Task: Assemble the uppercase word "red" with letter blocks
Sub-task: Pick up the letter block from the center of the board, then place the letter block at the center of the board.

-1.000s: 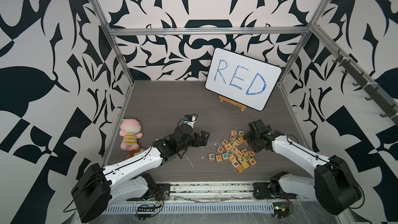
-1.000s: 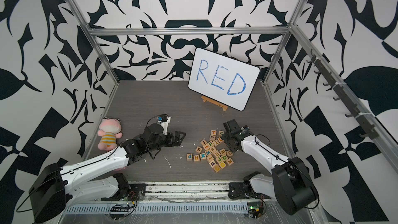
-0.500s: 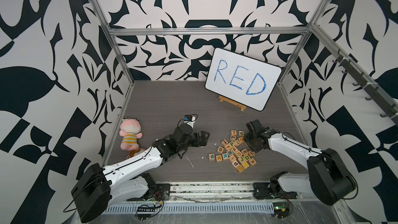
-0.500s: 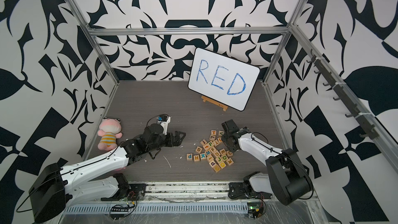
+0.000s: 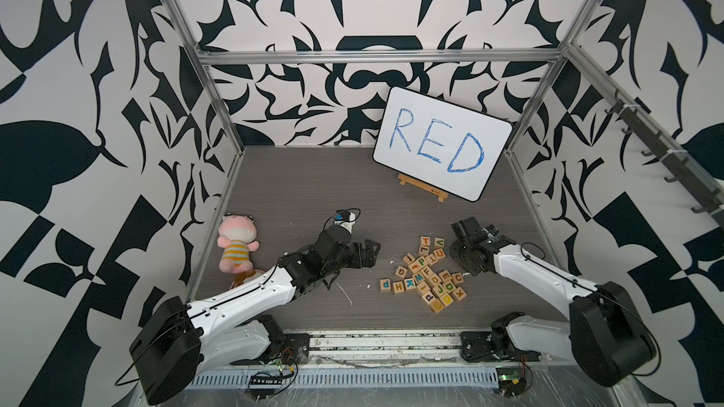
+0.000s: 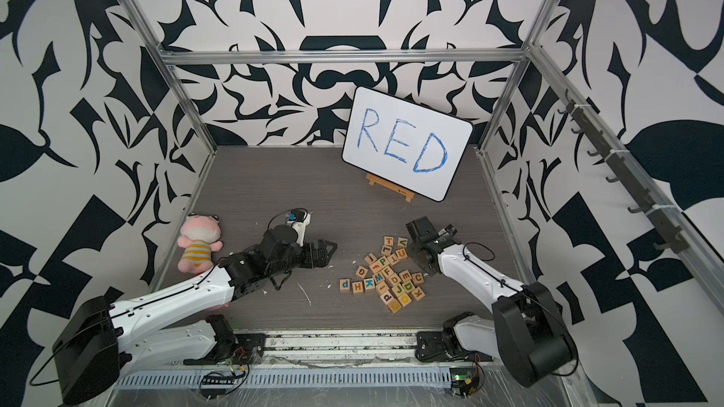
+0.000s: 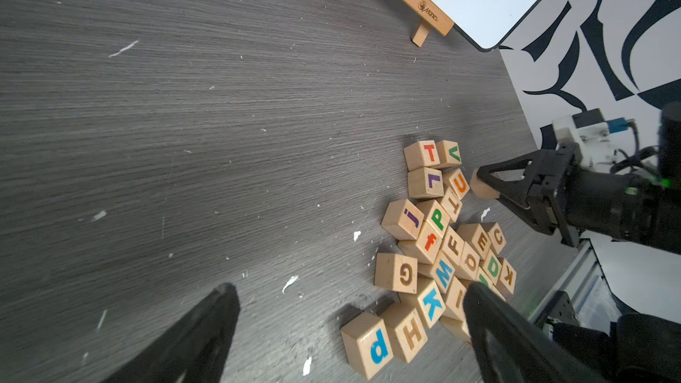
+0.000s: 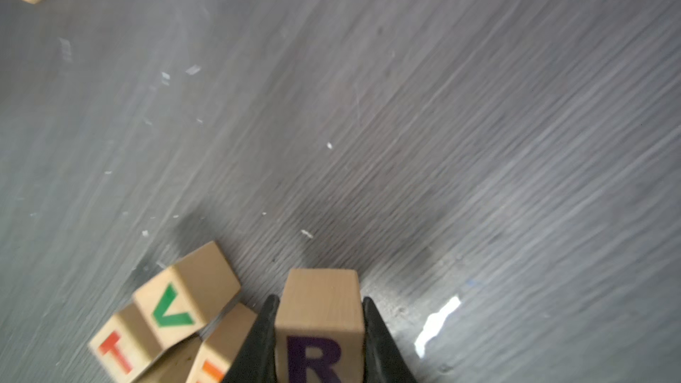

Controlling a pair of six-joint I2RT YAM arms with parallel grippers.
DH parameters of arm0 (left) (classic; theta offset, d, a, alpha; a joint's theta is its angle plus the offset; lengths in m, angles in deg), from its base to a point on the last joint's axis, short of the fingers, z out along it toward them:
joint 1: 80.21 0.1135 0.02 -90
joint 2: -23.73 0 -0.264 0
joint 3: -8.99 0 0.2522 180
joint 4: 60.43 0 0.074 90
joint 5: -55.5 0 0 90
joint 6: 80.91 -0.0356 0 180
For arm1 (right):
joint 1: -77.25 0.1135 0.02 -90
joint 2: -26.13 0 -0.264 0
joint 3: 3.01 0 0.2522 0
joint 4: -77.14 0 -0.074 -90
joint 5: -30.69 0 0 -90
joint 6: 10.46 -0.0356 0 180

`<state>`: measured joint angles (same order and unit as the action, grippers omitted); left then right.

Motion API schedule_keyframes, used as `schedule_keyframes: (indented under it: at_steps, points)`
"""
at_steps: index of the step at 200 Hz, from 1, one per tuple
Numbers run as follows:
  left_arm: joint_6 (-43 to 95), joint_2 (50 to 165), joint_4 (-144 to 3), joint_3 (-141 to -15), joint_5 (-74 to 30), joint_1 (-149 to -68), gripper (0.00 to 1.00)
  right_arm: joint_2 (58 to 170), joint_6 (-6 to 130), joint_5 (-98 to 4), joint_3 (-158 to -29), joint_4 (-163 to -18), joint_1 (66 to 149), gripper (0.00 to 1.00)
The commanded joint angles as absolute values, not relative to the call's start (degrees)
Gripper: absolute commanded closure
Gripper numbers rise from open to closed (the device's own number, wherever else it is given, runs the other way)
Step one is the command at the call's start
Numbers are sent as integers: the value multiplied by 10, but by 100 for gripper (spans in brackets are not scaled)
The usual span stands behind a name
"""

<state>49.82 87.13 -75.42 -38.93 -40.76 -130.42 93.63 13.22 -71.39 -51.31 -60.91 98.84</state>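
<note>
Step in hand: picking the first letter. Right claw (image 8: pixel 320 301) clenched on R block (image 8: pixel 319 322) at the edge of the letter blocks (image 5: pixel 427 272), just beside U block (image 7: pixel 460 184). Left claw (image 7: pixel 350 289) spread wide, empty, over bare bench (image 7: pixel 184 105). E block (image 7: pixel 481 241) and D block (image 7: pixel 493 266) lying in the pile. Next, probably: lift clear without dragging neighbours, set down on open bench, R face readable, leaving room alongside.
</note>
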Motion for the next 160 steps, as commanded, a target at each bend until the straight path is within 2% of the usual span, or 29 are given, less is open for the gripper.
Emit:
schedule_keyframes:
  at_steps: [1, 48, 70, 118, 160]
  points:
    - [485, 887, -730, -410, -391, -1305, 0, 878, 253, -747, -549, -567, 987, 84]
    - [504, 955, -684, -446, -345, -1307, 1, 784, 371, -730, -569, -512, 987, 85]
    - [512, 999, -675, -474, -330, -1311, 0, 772, 384, -715, -582, -487, 987, 93]
    - [520, 1087, -673, -552, -310, -1318, 0, 755, 406, -710, -585, -452, 987, 93]
    - [520, 1112, -668, -571, -355, -1318, 0, 741, 440, -723, -610, -425, 989, 94]
